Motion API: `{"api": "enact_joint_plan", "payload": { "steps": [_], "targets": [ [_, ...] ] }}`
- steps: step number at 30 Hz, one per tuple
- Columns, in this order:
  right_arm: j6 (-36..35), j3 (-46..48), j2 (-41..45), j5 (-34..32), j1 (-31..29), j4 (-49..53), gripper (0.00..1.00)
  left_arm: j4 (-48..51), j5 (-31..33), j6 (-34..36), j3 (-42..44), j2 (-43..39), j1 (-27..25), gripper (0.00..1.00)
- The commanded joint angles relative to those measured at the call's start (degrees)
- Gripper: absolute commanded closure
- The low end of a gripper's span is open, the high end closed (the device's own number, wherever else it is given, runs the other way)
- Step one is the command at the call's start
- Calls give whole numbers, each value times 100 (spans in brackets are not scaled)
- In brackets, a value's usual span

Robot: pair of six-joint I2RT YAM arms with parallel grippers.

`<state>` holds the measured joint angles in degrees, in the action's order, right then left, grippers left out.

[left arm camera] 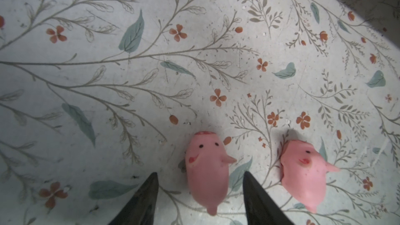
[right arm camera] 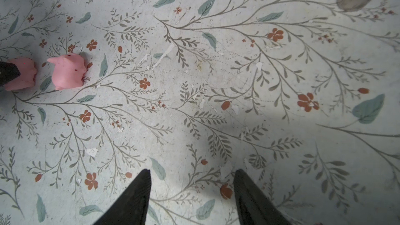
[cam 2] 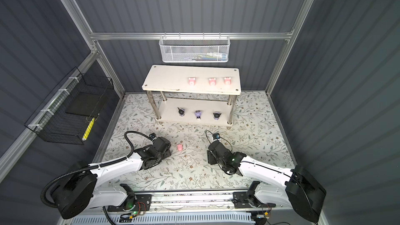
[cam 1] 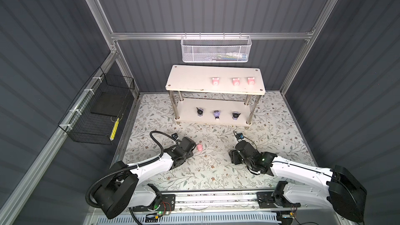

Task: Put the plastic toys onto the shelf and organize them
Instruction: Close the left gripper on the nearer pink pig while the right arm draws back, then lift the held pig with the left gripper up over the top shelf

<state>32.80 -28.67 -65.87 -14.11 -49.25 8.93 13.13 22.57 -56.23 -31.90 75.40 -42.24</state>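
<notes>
Open floral surface [cam 1: 216,169] lies between both hands and the shelf [cam 1: 190,79] at the back edge. Left hand [left arm camera: 200,172] released, fingers [left arm camera: 140,202] straddling one pink pig [left arm camera: 206,176] with gaps either side; second pink pig [left arm camera: 303,176] just beside, outside. Right hand [right arm camera: 191,170] released, empty, over bare surface, well apart from both pigs.

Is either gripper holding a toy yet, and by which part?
Nothing is held. The left gripper straddles a pink pig lying on the mat, with gaps showing on both sides of its body. The right gripper is open and empty.
</notes>
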Motion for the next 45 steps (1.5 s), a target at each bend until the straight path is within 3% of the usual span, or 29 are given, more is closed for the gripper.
{"api": "enact_joint_plan", "payload": {
  "steps": [1,11,22,32,39,45],
  "targets": [
    [17,88,6,107,73,-125,37,5,105,-58,-206,118,-11,42],
    [11,190,-139,320,206,-335,37,29,106,-160,-240,337,-50,55],
    [43,276,-299,407,241,-513,37,142,213,-169,-422,633,-78,56],
    [38,265,-438,462,275,-594,37,380,248,-229,-508,638,-105,67],
    [49,265,-470,490,294,-620,37,942,375,65,-883,492,-133,70],
    [54,284,-484,497,302,-602,37,2244,258,840,-2035,130,-136,71]
  ]
}}
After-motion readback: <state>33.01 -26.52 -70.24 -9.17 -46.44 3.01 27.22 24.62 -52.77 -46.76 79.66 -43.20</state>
